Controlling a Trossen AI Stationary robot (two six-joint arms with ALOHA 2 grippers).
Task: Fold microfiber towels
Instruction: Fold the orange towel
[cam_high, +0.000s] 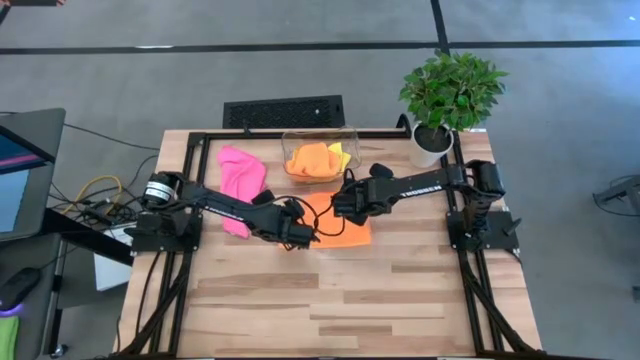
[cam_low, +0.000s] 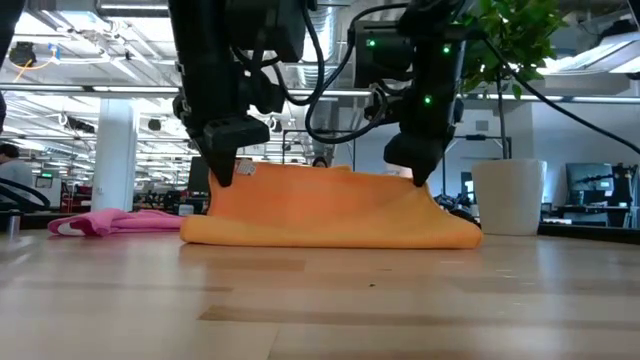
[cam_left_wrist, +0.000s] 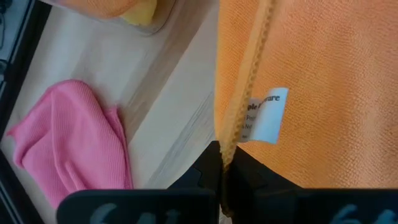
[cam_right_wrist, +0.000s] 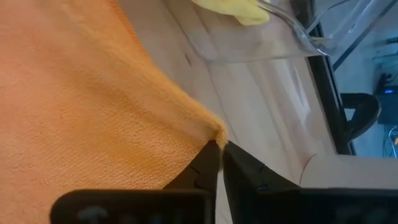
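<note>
An orange microfiber towel (cam_low: 330, 210) stands in the middle of the table, its top edge held up between my two grippers and its bottom fold (cam_low: 330, 240) resting on the wood. My left gripper (cam_high: 297, 232) is shut on the towel's left top corner, beside a white tag (cam_left_wrist: 268, 115). My right gripper (cam_high: 340, 207) is shut on the right top corner. A pink towel (cam_high: 240, 180) lies crumpled on the table at the far left. An orange towel (cam_high: 310, 160) and a yellow one (cam_high: 343, 155) lie in the clear bin (cam_high: 290, 140). My left gripper pinches the stitched edge of the orange towel (cam_left_wrist: 227, 146) between its two fingertips, just beside the tag. The fingers slant down from the left. The towel hangs below them with its bottom fold on the table. My right gripper holds the towel's very corner (cam_right_wrist: 217, 135) at its fingertips (cam_right_wrist: 208, 163), which stand almost together. The fingers slant down from the right. The cloth falls away from the corner toward the table, drawn into a small peak at the hold.
The clear bin stands at the far edge behind the towel. A potted plant (cam_high: 450, 100) in a white pot stands at the far right corner. Bare wood (cam_high: 340, 300) stretches across the near half of the table.
</note>
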